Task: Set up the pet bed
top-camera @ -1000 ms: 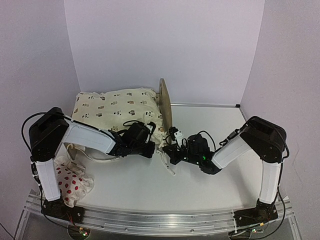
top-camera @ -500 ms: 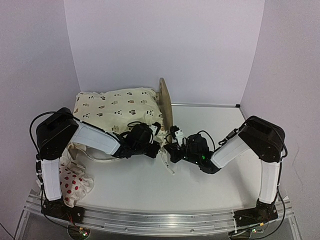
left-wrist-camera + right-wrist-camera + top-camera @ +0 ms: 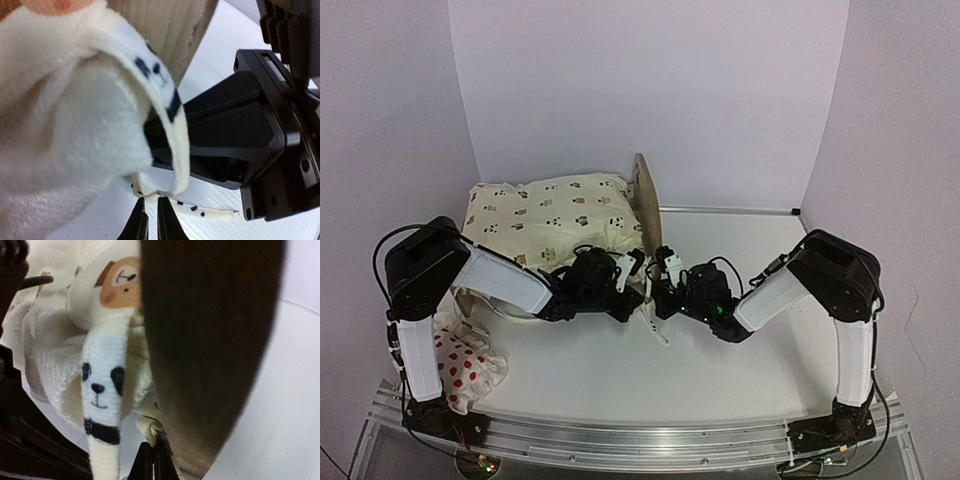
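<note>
**Overhead view with both wrist views, read left to right.**

- A white red-spotted pillow (image 3: 460,365) lies on the table (image 3: 620,385) by the left arm's base, partly hidden by the arm.
- The cream animal-print cushion (image 3: 545,215) covers most of the pet bed (image 3: 644,200). Only one rounded wooden end board shows, standing on edge at the cushion's right end.
- The left gripper (image 3: 151,221) is at the cushion's near right corner, its jaws drawn to a narrow slit. A cream tie (image 3: 176,150) loops right at the tips, and whether it is pinched cannot be told.
- The right gripper (image 3: 154,460) is just beside it, jaws fully closed. Its tips are against bunched cream fabric at the board's lower edge, and a hold on the fabric cannot be confirmed. The board is a dark blur in this wrist view.
- From overhead, both sets of fingertips are lost among the black housings.
</note>
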Motion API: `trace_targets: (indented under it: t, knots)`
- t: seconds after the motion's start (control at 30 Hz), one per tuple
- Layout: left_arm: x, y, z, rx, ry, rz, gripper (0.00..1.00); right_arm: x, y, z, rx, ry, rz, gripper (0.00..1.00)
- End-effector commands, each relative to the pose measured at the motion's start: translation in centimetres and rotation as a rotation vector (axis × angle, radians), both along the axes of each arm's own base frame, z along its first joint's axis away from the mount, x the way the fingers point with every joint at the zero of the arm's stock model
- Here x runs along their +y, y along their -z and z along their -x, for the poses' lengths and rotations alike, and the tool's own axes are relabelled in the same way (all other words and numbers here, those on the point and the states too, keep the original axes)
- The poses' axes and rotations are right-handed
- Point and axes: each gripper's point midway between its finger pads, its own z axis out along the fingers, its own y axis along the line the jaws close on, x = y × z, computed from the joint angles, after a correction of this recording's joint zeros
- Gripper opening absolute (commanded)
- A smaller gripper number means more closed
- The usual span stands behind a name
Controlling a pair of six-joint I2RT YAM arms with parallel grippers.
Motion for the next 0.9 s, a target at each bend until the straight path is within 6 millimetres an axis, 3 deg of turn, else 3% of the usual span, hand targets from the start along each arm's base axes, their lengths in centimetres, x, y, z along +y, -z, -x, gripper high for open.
trace_targets:
  t: [0.0,0.17,0.3,0.63,0.73,0.87]
  knots:
    - [0.0,-3.8,0.1,-0.049,0.009,0.084,0.09,2.7,-1.9,1.0,-0.021,-0.145,-0.072,0.0]
    - [1.4,-3.5,-0.3,-0.035,-0.072,0.074,0.09,4.2,-2.9,3.3,0.005,-0.287,-0.159,0.0]
    - [2.8,-3.9,-0.5,-0.037,-0.147,0.084,0.09,4.9,-3.4,3.8,0.017,-0.329,-0.217,0.0]
    - [7.7,-7.4,1.0,-0.053,-0.267,0.092,0.21,5.9,-3.2,4.0,0.012,-0.377,-0.23,0.0]
    - [8.1,-8.4,0.7,-0.072,-0.285,0.093,0.22,5.8,-2.9,3.3,-0.011,-0.349,-0.214,0.0]
    - [6.7,-9.3,0.2,-0.066,-0.259,0.098,0.22,5.2,-2.5,1.9,-0.061,-0.272,-0.173,0.0]
